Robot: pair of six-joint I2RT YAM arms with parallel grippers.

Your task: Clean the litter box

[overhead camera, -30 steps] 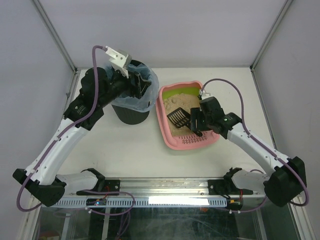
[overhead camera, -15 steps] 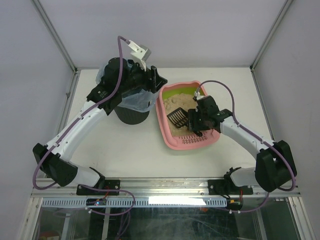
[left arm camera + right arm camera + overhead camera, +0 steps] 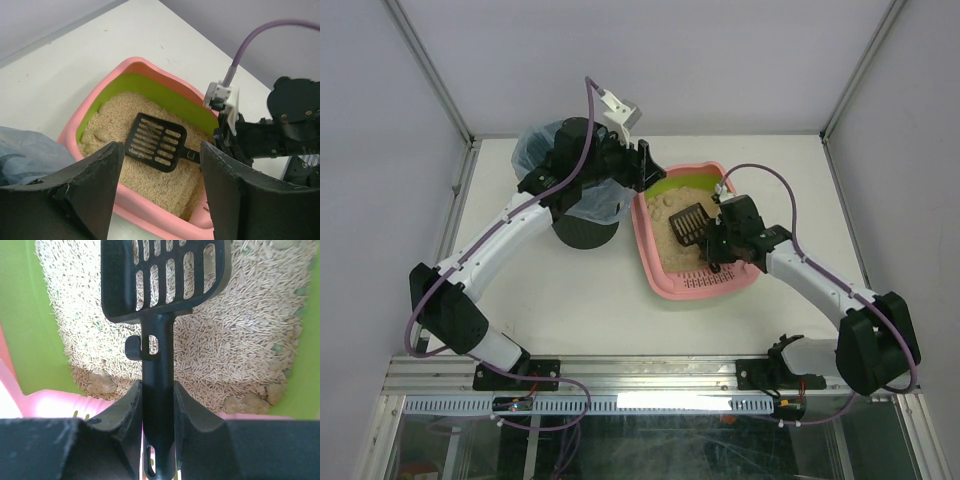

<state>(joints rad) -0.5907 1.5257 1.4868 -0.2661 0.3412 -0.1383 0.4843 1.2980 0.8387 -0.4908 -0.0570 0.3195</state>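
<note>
From the top external view, one litter box (image 3: 705, 286) sits on the surface (image 3: 600, 290), right of centre and just beside one black bin (image 3: 582, 233) lined with a blue bag (image 3: 535, 150). The left end effector (image 3: 643, 166) hangs between the bin's rim and the box's far left corner, holding nothing. The right end effector (image 3: 717, 240) is over the box's right side, closed on the handle of the single black scoop (image 3: 688, 224), whose slotted head lies over the litter.

In the left wrist view, the left end effector (image 3: 161, 150) has its two fingers (image 3: 95, 190) spread wide with nothing between them. Below them are the pink litter box (image 3: 127, 197) with its green inner rim, the one scoop (image 3: 155, 142) on the tan litter, and two pale clumps (image 3: 95, 136) near the box's corner. A fold of the blue bag (image 3: 25, 155) shows at the left.

In the right wrist view, the right end effector (image 3: 159, 395) has both fingers (image 3: 131, 407) pressed against the scoop (image 3: 165, 280) handle, gripping it. The litter box (image 3: 25, 340) fills the frame, and at least three lumps lie along the litter's near edge.
</note>
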